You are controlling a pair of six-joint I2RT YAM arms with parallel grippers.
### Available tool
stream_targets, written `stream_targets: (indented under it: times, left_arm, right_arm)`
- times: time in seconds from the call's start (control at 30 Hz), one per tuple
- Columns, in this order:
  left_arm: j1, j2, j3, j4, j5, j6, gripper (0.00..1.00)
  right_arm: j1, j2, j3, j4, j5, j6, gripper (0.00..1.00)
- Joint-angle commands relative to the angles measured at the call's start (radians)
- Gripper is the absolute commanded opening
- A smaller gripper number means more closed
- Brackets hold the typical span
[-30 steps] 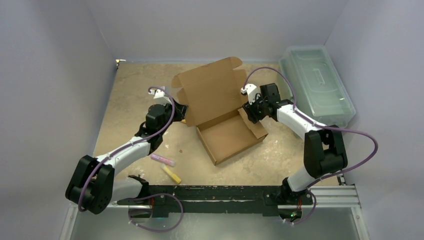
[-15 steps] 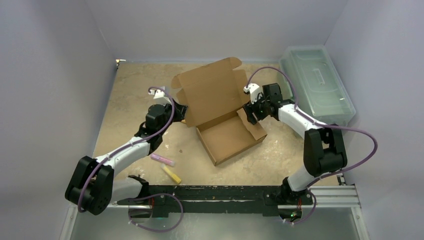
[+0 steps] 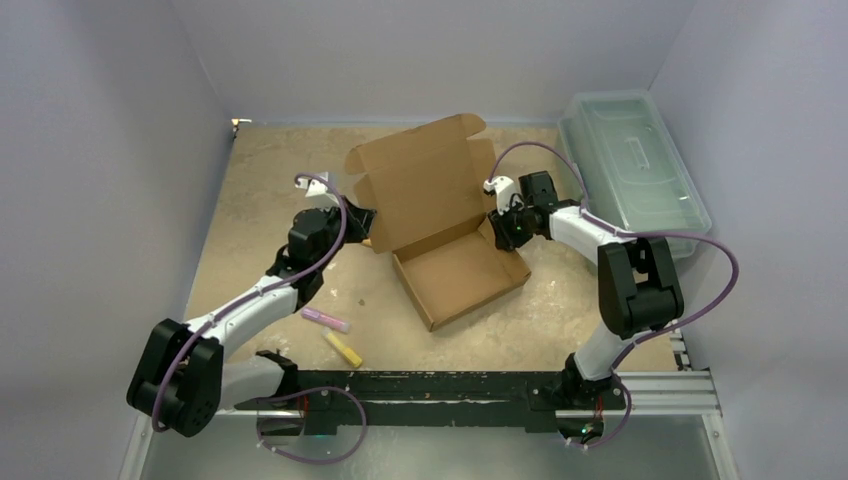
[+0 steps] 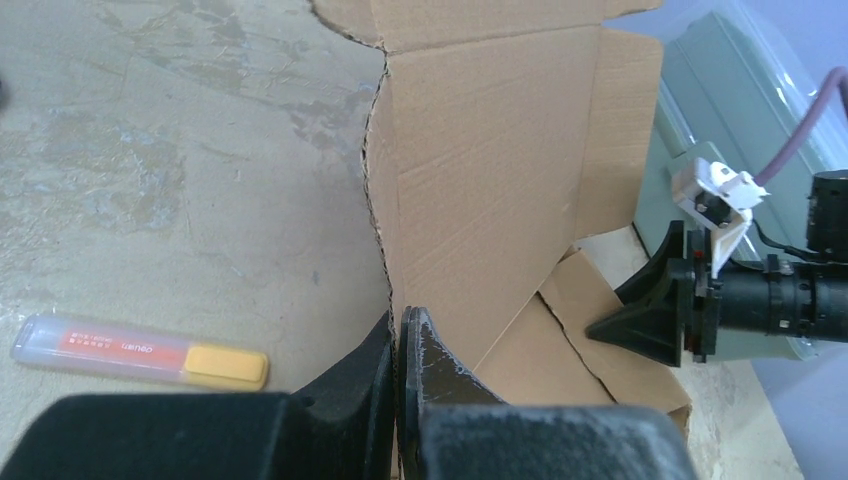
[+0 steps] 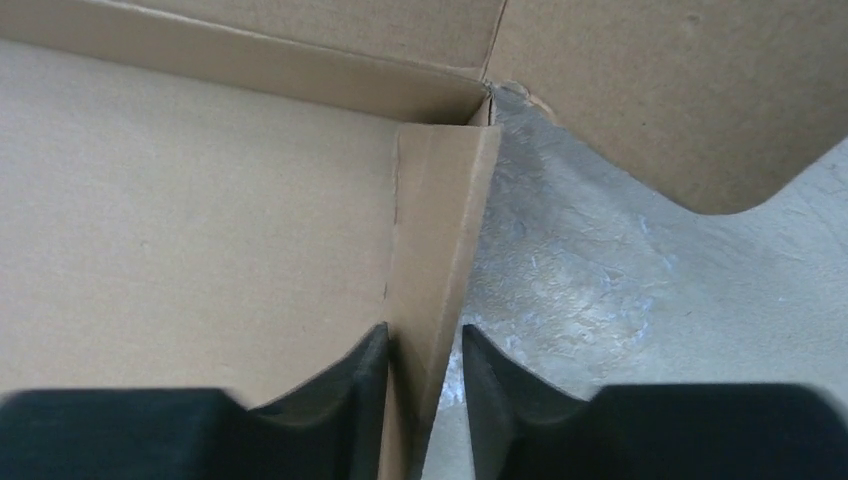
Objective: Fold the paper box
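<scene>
The paper box (image 3: 440, 225) is lying open just left of the pale-green bin (image 3: 635, 165). It is plain brown card, with a shallow tray and a raised lid with tabs. The left gripper (image 4: 398, 322) is pinching shut on the lid's ragged edge farthest from the bin, which its wrist view is showing. From above, the right gripper (image 3: 497, 232) is hiding its own fingers. Its wrist view is showing jaws standing narrow astride the tray wall nearest the bin, with a sliver of table (image 5: 600, 280) beside one finger (image 5: 480, 365). Beyond the box from the bin, a pink marker (image 3: 325, 320) and a yellow marker (image 3: 343, 349) are lying loose.
</scene>
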State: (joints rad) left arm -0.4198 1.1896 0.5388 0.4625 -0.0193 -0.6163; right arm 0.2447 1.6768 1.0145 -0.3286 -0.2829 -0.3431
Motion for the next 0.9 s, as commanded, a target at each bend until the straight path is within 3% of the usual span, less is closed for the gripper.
stream_targets:
  times: [0.0, 0.1, 0.27, 0.5, 0.73, 0.87]
  left_arm:
    - [-0.004, -0.043, 0.027, 0.04, 0.015, 0.009, 0.0]
    - [-0.004, -0.055, 0.023, 0.044, 0.047, -0.008, 0.0]
    - [-0.004, -0.068, 0.018, 0.049, 0.091, -0.046, 0.0]
    - [0.0, -0.118, 0.024, -0.11, 0.105, -0.048, 0.51]
    - [0.014, -0.309, -0.032, -0.338, 0.031, -0.093, 0.9]
    - [0.014, -0.432, -0.099, -0.419, 0.069, -0.181, 0.94]
  right_arm:
    - [-0.001, 0.004, 0.004, 0.033, 0.012, 0.015, 0.27]
    - [-0.002, 0.0, 0.002, 0.046, 0.003, 0.024, 0.01]
    - [-0.002, -0.044, -0.02, 0.104, -0.007, 0.045, 0.0]
    - [-0.001, -0.097, -0.049, 0.156, 0.071, 0.003, 0.0]
    - [-0.001, -0.08, -0.044, 0.146, 0.094, -0.007, 0.0]
    - [-0.001, -0.061, -0.034, 0.13, 0.095, -0.01, 0.0]
